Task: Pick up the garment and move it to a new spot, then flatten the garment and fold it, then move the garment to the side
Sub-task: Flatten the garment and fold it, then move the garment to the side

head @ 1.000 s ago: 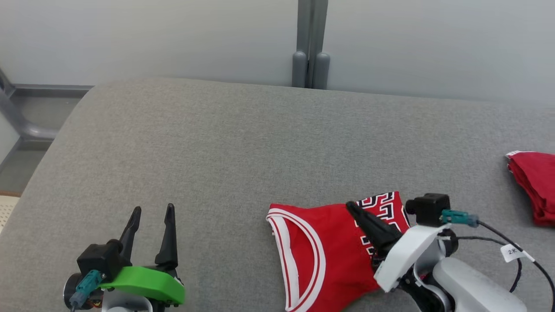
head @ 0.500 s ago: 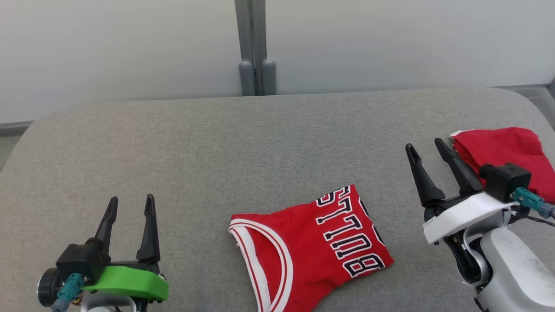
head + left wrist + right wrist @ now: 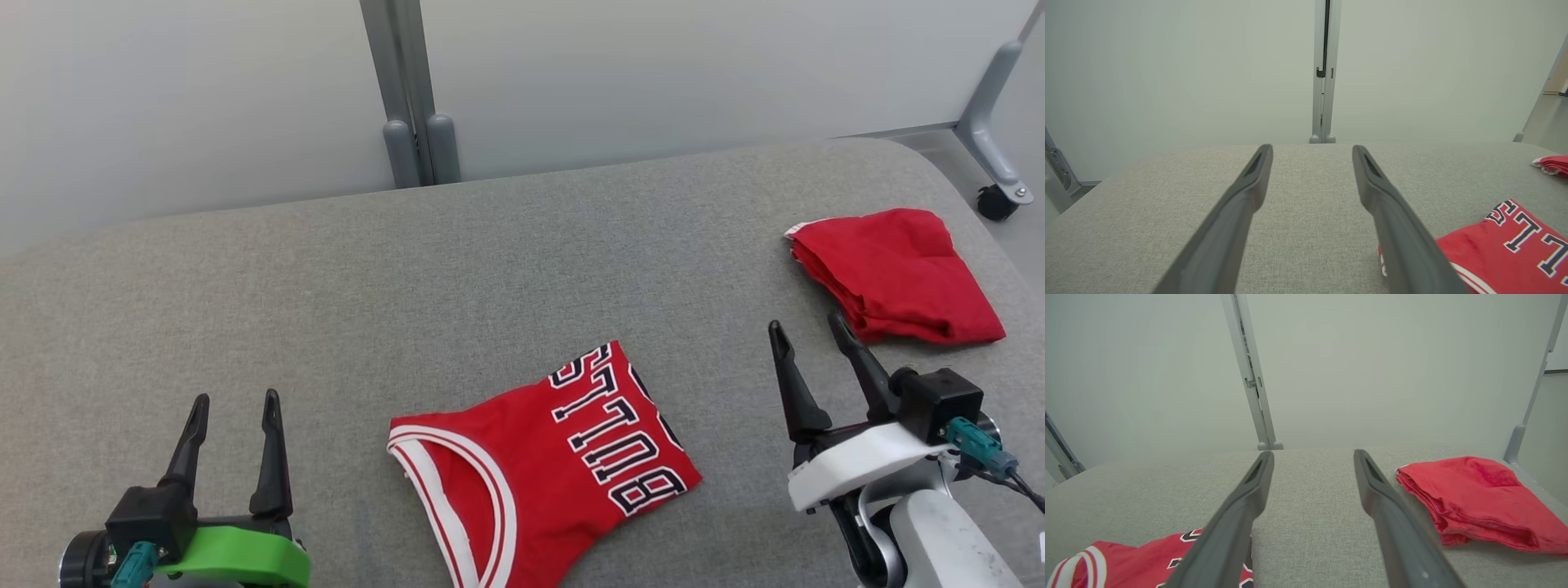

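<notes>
Grey padded surface (image 3: 326,286) spans whole width. Folded red jersey (image 3: 539,465), white trim, dark lettering, lies flat at near middle of surface, between both arms, touched by neither. Plain red folded garment (image 3: 894,273) at far right, well apart from jersey. Left fingers (image 3: 272,449) spread, empty, at lower left. Right fingers (image 3: 790,380) spread, empty, tips near plain red folded garment.

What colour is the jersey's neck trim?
White with a thin red stripe, on the red jersey; clearest in the head view.

Dark fingers (image 3: 272,457); green left mount (image 3: 237,557); white right mount (image 3: 857,469).
</notes>
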Robot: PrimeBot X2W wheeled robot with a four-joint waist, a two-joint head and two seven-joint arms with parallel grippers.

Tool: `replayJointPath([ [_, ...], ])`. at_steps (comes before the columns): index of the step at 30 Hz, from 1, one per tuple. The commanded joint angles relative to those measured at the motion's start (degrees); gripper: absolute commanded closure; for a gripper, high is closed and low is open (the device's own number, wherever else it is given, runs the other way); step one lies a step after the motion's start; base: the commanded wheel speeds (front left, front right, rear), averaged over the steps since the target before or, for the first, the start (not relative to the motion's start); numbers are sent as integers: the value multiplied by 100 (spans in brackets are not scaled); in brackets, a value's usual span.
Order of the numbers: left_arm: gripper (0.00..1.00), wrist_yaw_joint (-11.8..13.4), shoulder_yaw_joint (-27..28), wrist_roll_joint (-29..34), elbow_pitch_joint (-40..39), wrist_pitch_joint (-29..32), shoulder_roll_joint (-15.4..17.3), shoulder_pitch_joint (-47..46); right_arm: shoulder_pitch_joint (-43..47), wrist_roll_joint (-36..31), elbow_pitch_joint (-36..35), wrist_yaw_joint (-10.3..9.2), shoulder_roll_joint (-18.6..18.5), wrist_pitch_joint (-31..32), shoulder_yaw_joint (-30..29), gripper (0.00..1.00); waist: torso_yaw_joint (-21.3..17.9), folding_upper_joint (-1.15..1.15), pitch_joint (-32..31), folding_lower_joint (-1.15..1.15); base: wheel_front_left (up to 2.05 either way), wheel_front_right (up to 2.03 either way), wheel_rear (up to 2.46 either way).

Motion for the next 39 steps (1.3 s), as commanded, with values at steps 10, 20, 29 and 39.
replayJointPath([
  [10,0,-239,206,298,125,-15,-234,-9,-40,57,277,0,-70,-20,202,0,120,0,-1,0,0,0,0],
  [20,0,-407,184,399,297,-14,-380,-103,-678,515,1041,-3,-240,1397,850,0,630,0,-34,0,0,0,0],
  [29,0,-483,100,434,475,-14,-466,-257,-1156,1291,2033,-1,-228,2932,1088,0,1257,0,108,0,0,0,0],
  [39,0,-566,129,453,575,-15,-500,-428,-1266,1928,2981,1,-94,3531,1411,0,1598,0,314,0,0,0,0],
])
